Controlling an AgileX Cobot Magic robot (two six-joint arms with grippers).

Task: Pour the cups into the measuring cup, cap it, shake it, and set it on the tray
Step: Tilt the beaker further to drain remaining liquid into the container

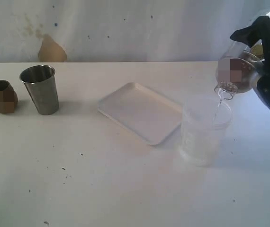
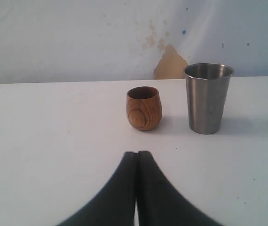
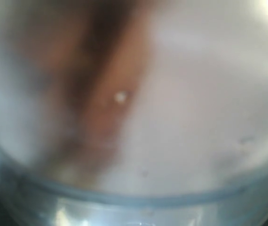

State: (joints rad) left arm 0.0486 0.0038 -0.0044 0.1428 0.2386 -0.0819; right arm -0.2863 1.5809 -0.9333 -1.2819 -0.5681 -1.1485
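Right fingers [image 1: 261,66] gripped a tilted clear bottle [image 1: 239,71], seemingly pouring into the tub [image 1: 205,127]. Left fingers [image 2: 137,156] closed, empty. Tumbler [image 1: 40,89], wooden cup [image 1: 1,96] untouched; tray [image 1: 139,111] bare.

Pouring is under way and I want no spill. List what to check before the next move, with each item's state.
1. The right hand grips the tilted clear bottle: ok.
2. The stream falls inside the clear container: ok.
3. Level in the container below its rim: cannot tell.
4. The steel tumbler and wooden cup upright, apart: ok.
5. The left hand open for a cup: not ok, shut.
6. The white tray lies flat beside the container: ok.
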